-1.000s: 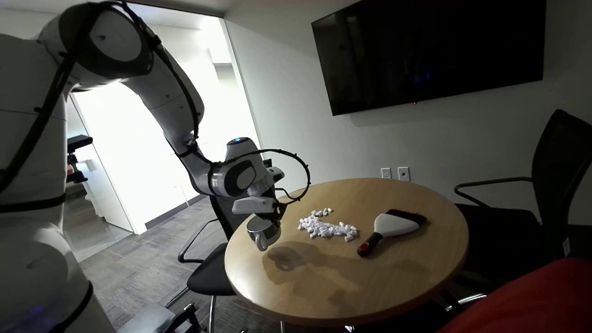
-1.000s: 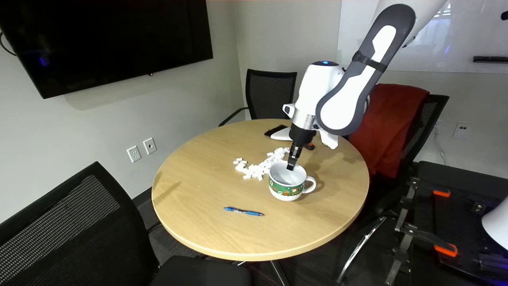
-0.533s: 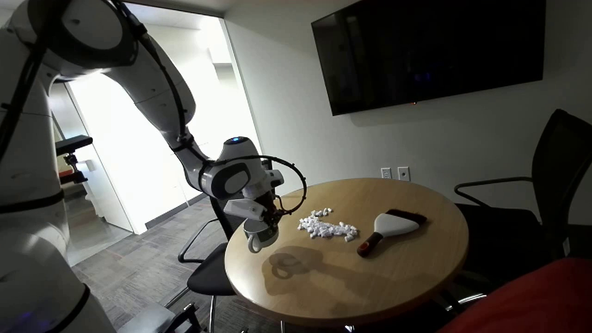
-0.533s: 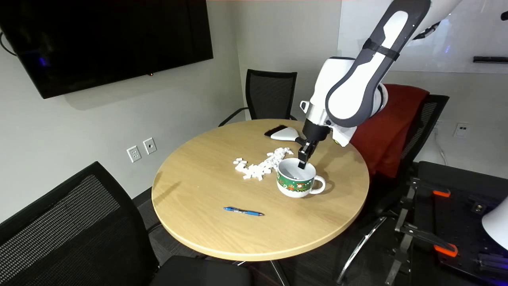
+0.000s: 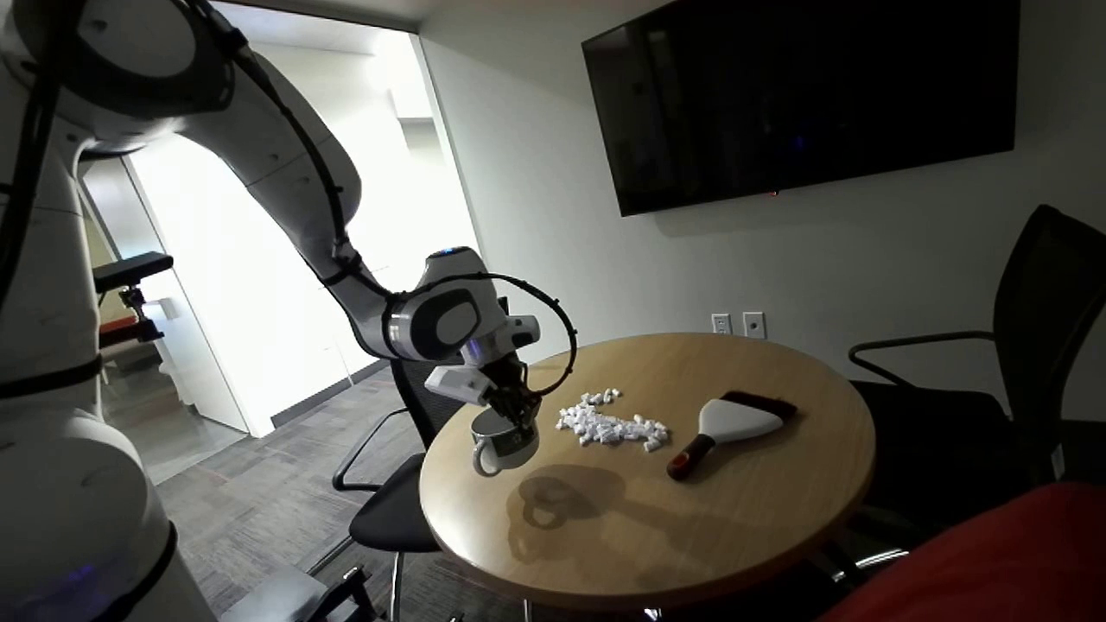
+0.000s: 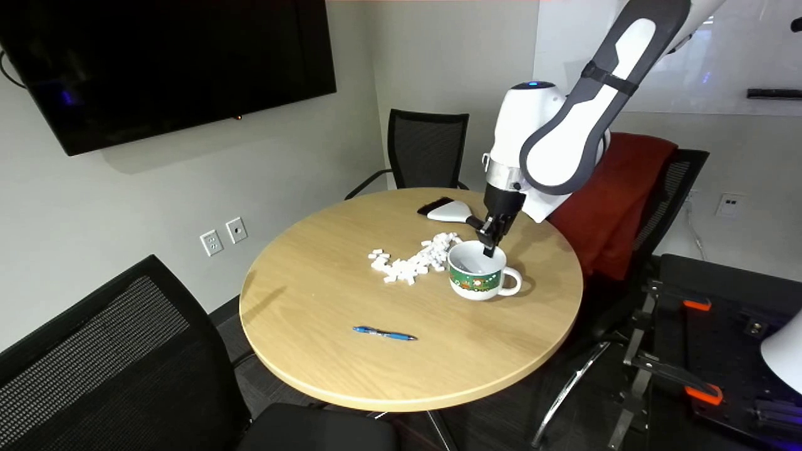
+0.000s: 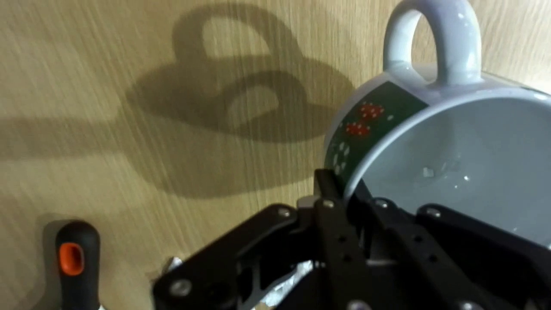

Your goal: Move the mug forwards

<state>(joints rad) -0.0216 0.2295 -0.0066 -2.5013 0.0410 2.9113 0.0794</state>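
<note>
Black gripper pinches a green-banded white mug by its rim above a round wooden table, edge lower-centre in both exterior views.

You had a blue pen, scattered white pieces and a dark-handled brush on the round table, and a black screen on the wall.
</note>
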